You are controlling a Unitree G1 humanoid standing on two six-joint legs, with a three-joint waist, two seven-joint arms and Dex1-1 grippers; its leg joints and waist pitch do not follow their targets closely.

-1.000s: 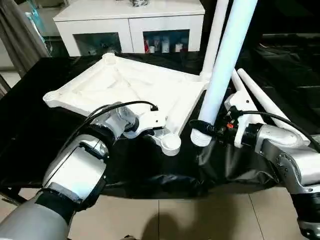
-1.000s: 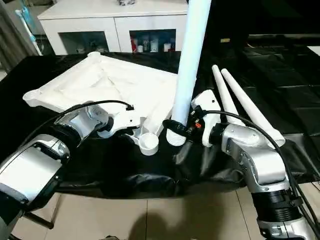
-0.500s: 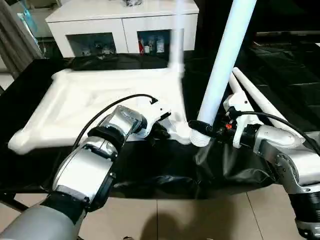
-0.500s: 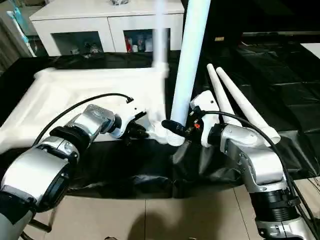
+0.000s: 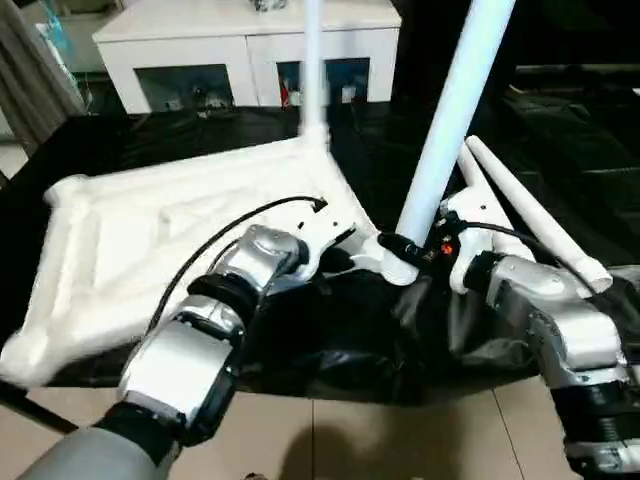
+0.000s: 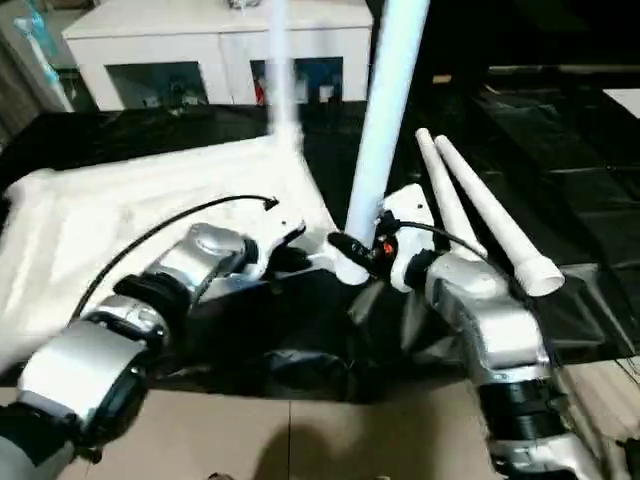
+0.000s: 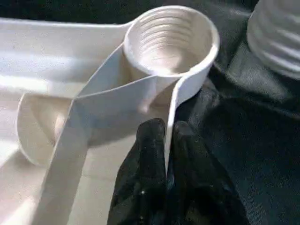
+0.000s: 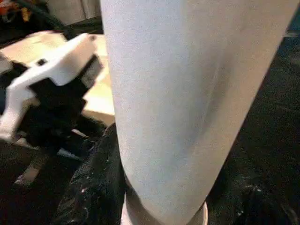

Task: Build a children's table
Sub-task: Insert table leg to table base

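The white table top [image 5: 150, 230] lies underside up on the black-covered table, with one leg [image 5: 312, 70] standing in its far corner. My left gripper [image 7: 166, 130] is shut on the top's thin rim wall, right beside the round threaded corner socket [image 7: 171, 40]. That socket sits at the near right corner. My right gripper [image 5: 405, 247] is shut low on a long white leg [image 5: 450, 120], held nearly upright and leaning right. The leg's ribbed lower end [image 7: 276, 37] hangs close beside the socket, not inside it. Two more legs [image 5: 520, 205] lie at the right.
A white cabinet [image 5: 240, 40] with glass doors stands behind the table. Loose black cloth [image 5: 330, 330] bunches at the table's front edge below both grippers. Tiled floor [image 5: 380, 440] shows in front.
The table top has swung round under my left gripper, and its near corner socket has moved right, up beside the held leg's lower end. The right gripper still holds the leg.
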